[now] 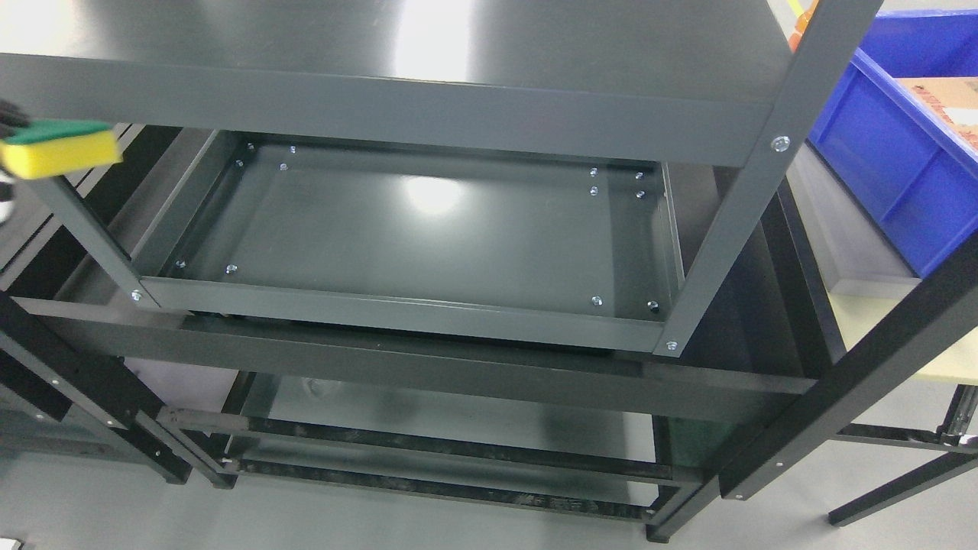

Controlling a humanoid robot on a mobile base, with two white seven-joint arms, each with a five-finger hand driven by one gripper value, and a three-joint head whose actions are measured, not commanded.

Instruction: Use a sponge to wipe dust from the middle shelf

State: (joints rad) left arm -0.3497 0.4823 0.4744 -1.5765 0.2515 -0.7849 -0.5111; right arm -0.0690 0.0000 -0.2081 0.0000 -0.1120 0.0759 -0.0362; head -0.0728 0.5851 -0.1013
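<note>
Top shelf (458, 46) is lying nearest, bare. Left hand (8, 122) is showing at the left edge, fingers gripping the yellow-green sponge (61, 145), left of the middle shelf (428, 229). Blue bin (894, 130) is sitting far right.

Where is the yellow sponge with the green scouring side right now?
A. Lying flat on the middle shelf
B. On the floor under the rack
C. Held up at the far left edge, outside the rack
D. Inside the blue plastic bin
C. The yellow sponge with the green scouring top sits at the picture's left edge, beside the dark grey metal rack's upright, while the middle shelf is bare.
</note>
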